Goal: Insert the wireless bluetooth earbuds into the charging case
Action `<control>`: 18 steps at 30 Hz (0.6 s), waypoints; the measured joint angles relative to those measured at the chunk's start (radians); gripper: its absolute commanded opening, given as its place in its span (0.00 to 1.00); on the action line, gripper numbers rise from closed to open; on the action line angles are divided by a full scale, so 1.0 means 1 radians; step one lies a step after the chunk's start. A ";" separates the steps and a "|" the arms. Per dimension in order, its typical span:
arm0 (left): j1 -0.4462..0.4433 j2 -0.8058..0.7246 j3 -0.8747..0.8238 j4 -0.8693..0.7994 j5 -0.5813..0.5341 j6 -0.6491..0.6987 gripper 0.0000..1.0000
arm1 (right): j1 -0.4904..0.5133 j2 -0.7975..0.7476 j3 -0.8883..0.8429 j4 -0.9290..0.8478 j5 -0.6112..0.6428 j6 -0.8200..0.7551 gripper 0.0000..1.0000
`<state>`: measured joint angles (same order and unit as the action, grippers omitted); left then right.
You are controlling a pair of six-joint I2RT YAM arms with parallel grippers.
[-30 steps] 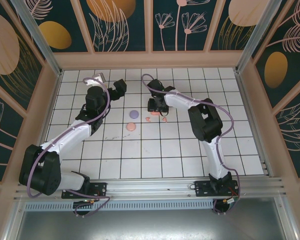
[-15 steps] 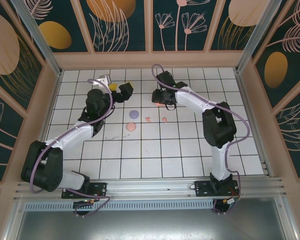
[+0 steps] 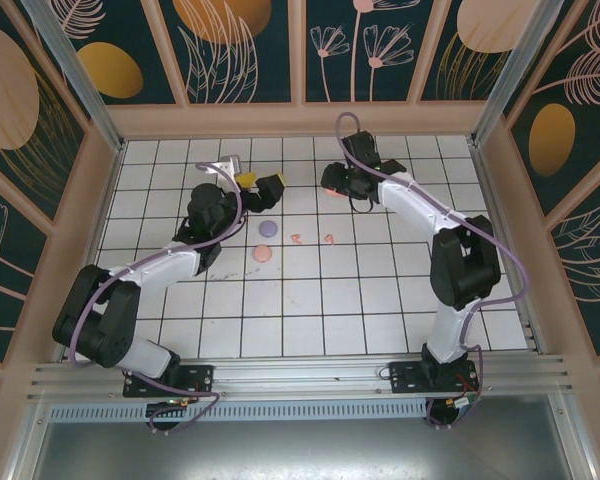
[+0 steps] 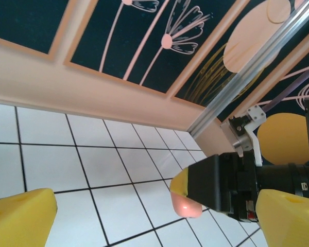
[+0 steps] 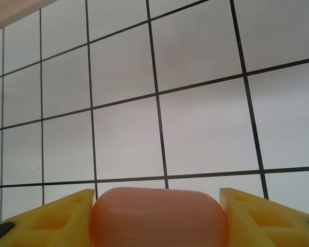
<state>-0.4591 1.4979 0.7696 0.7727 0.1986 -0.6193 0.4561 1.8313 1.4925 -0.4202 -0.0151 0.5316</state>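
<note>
— Buds (image 3: 297, 238)?
— Two salmon ones seen, loose on the bench (image 3: 380, 300), a little toward 12 o'clock from centre. Tiny, so probably light, hard and slick; apt to skitter. Best pinched gently across the stem.
— Case (image 5: 158, 216)?
— Salmon, rounded, smooth. Clamped in the right pincer (image 3: 335, 187), at 12 o'clock of the buds.
— Left pincer (image 3: 258, 182)?
— Spread wide, empty, at 10 o'clock. Discs (image 3: 263, 253) at 9.
— Any lettering?
— None legible.

Bright, even light, only faint shadows
My wrist cams go soft up close: left fingers (image 4: 20, 218) look blurry, top view is sharp.
</note>
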 measured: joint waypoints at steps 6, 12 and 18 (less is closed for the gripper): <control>-0.044 0.044 -0.023 0.079 0.000 -0.041 0.99 | -0.033 -0.076 -0.071 0.043 -0.021 0.053 0.27; -0.068 0.086 -0.039 0.147 0.003 -0.087 0.98 | -0.051 -0.127 -0.101 0.077 -0.040 0.093 0.28; -0.085 0.127 -0.040 0.222 0.004 -0.127 0.99 | -0.051 -0.159 -0.111 0.100 -0.058 0.128 0.28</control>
<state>-0.5442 1.6249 0.7292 0.9951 0.2028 -0.7464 0.4046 1.6722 1.3819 -0.3199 -0.0727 0.6598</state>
